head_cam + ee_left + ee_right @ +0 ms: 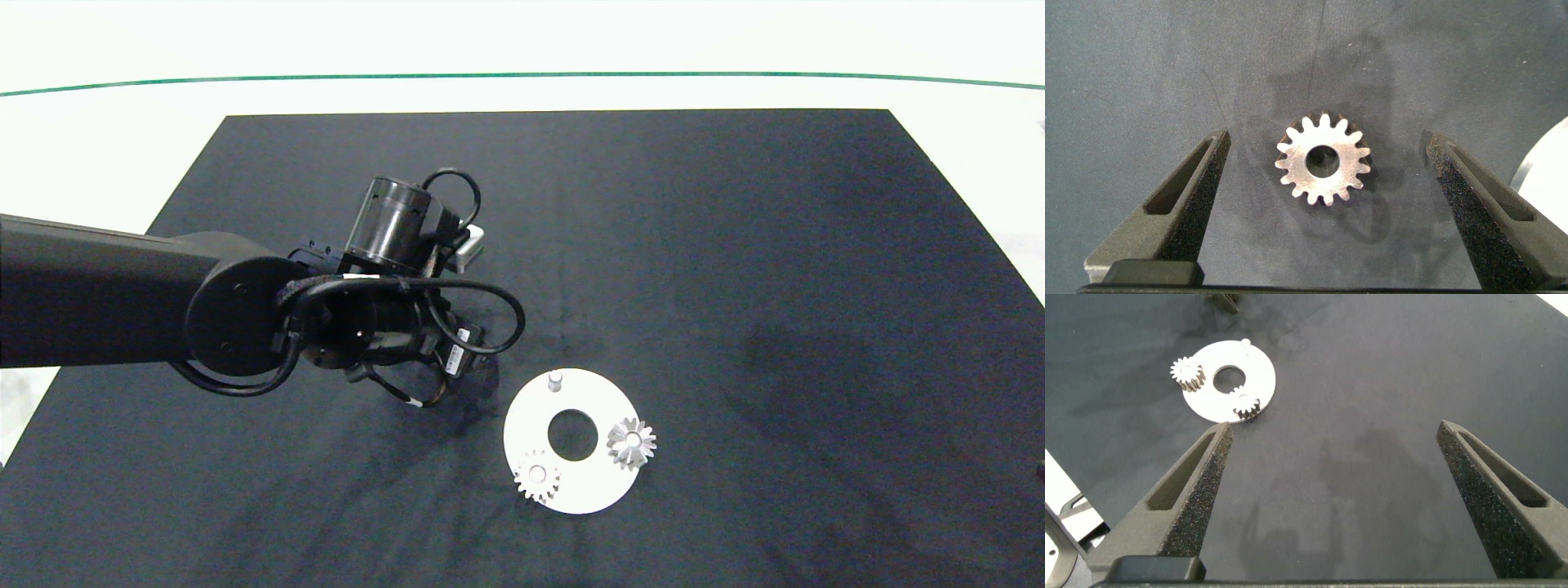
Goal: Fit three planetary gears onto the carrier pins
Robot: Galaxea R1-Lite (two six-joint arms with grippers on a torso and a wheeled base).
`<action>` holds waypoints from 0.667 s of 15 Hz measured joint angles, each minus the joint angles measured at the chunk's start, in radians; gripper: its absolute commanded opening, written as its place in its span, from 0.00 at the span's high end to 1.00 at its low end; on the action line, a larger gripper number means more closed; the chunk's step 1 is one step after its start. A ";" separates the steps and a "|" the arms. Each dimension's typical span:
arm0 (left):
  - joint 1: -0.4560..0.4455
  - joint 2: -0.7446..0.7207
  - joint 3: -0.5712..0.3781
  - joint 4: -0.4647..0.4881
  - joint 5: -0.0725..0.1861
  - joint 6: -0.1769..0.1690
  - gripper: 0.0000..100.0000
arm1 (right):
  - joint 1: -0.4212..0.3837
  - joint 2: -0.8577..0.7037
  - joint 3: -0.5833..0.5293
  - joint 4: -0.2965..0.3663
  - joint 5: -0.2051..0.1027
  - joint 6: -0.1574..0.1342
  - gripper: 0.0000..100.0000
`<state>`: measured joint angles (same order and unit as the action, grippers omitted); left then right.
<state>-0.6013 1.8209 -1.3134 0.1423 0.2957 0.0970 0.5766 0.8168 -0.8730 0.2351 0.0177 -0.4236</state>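
Two small silver metal spur gears (537,476) (631,443) sit on the flat white disc (571,494); its far light-grey pin (556,380) stands bare. Left gripper (1323,167), jaws wide, hovers around the third gear (1323,159) on the mat left of the disc. Right gripper (1331,457) waits open, well right.

- Three silver planetary gears: two seated on the white disc (531,408), one (537,476) near-left, one (631,443) right; a third (1323,158) flat on the black mat (735,245).
- One bare carrier pin (555,380), far side.
- Two grippers: left (1323,175), right (1331,469).
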 measured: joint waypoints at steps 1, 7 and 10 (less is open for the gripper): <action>0.000 0.001 0.000 0.000 0.000 0.000 0.01 | 0.000 0.000 0.000 0.000 0.000 0.000 0.00; 0.007 0.008 0.002 0.000 0.000 0.001 0.13 | 0.000 0.000 0.000 0.000 0.000 -0.001 0.00; 0.013 0.008 0.009 0.000 0.000 0.002 0.19 | 0.000 0.000 0.000 0.000 0.000 0.000 0.00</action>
<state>-0.5887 1.8289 -1.3040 0.1423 0.2953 0.0994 0.5766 0.8168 -0.8730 0.2351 0.0177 -0.4238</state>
